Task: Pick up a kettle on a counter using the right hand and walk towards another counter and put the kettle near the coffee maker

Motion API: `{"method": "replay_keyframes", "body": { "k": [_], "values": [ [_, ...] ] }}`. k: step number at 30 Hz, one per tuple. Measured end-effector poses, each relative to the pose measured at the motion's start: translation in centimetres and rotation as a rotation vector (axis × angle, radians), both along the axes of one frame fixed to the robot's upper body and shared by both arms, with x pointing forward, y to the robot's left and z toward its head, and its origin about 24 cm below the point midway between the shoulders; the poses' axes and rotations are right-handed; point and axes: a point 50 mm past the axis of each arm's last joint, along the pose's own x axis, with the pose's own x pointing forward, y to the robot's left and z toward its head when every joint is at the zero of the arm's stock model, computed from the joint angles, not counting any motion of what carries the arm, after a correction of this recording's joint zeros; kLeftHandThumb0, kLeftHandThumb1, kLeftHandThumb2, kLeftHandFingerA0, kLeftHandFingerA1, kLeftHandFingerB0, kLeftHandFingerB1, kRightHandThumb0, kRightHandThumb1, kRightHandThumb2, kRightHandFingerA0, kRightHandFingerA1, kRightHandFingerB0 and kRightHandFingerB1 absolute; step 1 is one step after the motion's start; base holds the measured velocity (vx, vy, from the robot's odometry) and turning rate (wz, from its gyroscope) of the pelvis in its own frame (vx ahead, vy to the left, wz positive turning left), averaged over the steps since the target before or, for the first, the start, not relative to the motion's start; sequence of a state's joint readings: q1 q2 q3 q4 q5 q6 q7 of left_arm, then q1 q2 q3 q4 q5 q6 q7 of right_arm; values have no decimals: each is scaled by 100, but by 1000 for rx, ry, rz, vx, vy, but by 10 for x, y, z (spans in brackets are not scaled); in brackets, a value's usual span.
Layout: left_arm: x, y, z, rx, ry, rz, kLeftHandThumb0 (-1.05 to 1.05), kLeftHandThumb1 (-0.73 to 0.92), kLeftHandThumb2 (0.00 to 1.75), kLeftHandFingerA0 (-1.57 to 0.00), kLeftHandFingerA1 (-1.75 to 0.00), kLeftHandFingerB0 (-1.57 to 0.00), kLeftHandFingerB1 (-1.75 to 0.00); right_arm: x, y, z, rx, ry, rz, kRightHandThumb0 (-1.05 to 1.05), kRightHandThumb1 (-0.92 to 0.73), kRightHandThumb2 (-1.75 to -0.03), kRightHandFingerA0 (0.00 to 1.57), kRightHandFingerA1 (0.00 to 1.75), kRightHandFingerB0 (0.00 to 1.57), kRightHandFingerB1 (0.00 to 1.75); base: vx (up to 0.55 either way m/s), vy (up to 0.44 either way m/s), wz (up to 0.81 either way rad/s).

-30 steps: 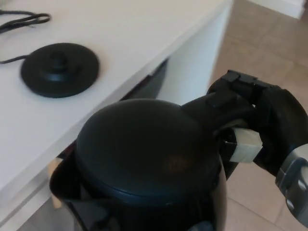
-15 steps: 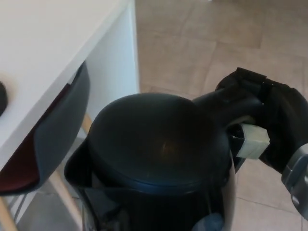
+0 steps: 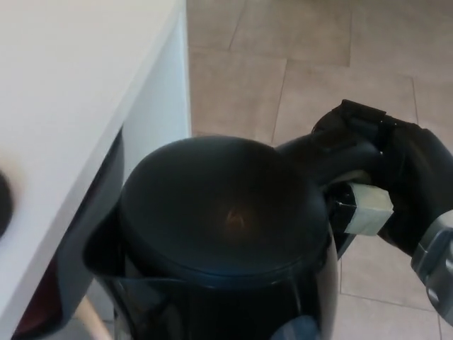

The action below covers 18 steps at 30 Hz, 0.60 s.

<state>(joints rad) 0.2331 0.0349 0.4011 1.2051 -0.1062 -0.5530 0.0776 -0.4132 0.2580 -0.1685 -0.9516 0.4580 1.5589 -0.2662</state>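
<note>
Black fingers [image 3: 361, 134] of the right hand [image 3: 396, 184] are wrapped tightly round the handle [image 3: 318, 159] of the kettle [image 3: 223, 241], holding it in the air; a pale block on the hand presses against the handle's inner side. The kettle, also black, with its lid closed and its spout toward the lower left, hangs clear of any surface, just beside the right edge of the white counter [image 3: 64, 106] and above a tiled floor [image 3: 297, 64]. A dark rounded chair back [image 3: 78, 262] shows under the counter's edge, near the kettle's left side. A sliver of a dark round object [image 3: 3, 205] lies on the counter at the far left. The left hand is not in view, and no coffee maker or second counter is visible.

Judged risks: the load hangs from the handle alone, so swaying during walking could twist the kettle in the grasp or loosen it; its body passes close to the counter's edge and chair, where a knock could dislodge it.
</note>
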Motion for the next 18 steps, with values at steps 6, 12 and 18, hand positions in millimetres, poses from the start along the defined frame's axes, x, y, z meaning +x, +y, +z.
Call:
{"method": "replay_keyframes", "body": {
  "k": [6,12,18],
  "values": [
    [1,-1,-1,-6,-5,12,-6,46,117,-157,-146,-137,-135,0,-2,1,4,-6,-11,-25,-41,-137,100,175,85,149,320,-148,-11],
    [6,-6,-2,-22,-17,9,-7,43,118,-156,-154,-134,-143,1,-5,1,10,-2,-27,-26,-41,-136,98,175,82,151,265,-74,-21],
    [3,-7,-2,-21,-12,13,-11,43,122,-156,-152,-131,-146,1,-6,1,11,0,-29,-28,-41,-137,99,175,81,154,235,104,-26]
  ]
}}
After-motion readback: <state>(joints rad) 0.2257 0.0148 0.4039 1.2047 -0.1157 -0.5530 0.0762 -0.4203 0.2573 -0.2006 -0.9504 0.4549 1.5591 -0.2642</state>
